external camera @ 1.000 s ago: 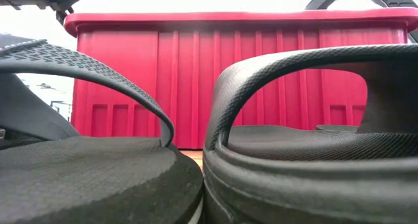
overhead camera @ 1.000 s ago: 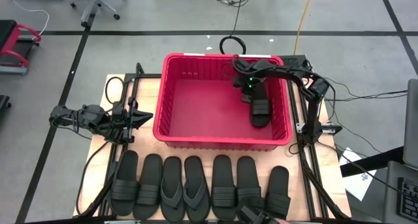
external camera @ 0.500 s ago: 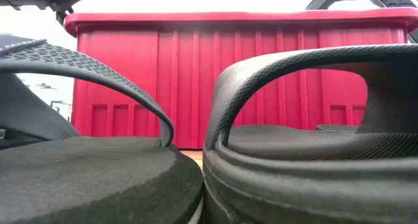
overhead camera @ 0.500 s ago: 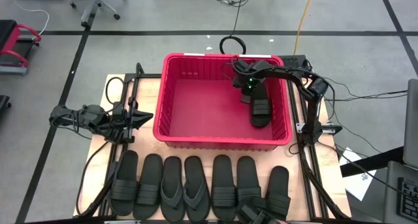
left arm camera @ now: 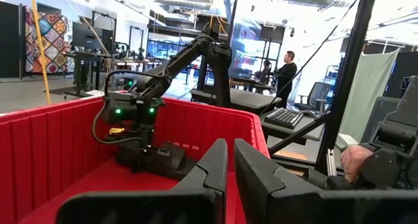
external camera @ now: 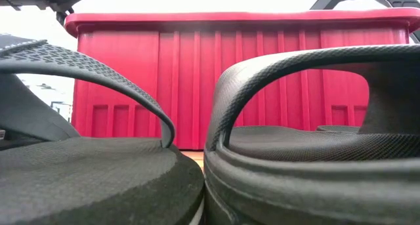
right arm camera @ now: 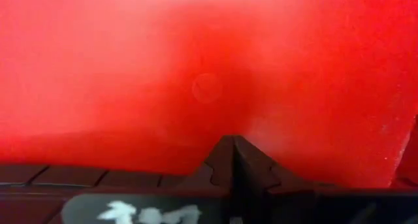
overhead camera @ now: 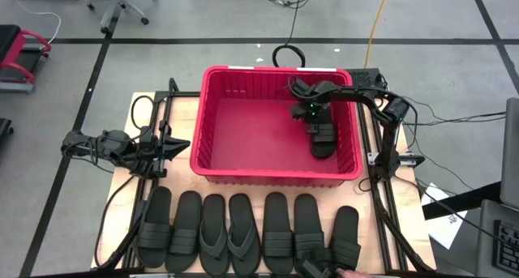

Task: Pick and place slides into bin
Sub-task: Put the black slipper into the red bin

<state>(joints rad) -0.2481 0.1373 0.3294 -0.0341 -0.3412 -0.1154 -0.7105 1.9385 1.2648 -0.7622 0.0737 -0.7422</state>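
From above, my right tool [overhead camera: 312, 118] reaches down inside the large rectangular red plastic bin [overhead camera: 212, 85], poised over the heel end of one black rubbery ribbed-strap slide [overhead camera: 322, 137] that lies flat on the bin floor against its right-hand wall; I judge it set there so the rest fit alongside. Its fingers are pressed together with nothing between them. My left tool [overhead camera: 177, 145] waits over the wooden desk [overhead camera: 183, 106] just beside the bin's left wall, fingers almost closed and empty. Seven more black slides [overhead camera: 247, 232] lie in a neat row along the desk's near edge, heels toward the bin, laid out for easy picking.

At desk height, two of those slides [external camera: 308, 146] fill the foreground, with the bin's ribbed red wall rising behind them.

From the left wrist, I look between that arm's nearly shut dark fingers [left arm camera: 212, 170] over the bin rim at the right arm bent above the slide on the floor; a person stands in the room beyond.

From the right wrist, red plastic fills the view above the closed fingertips [right arm camera: 215, 162].
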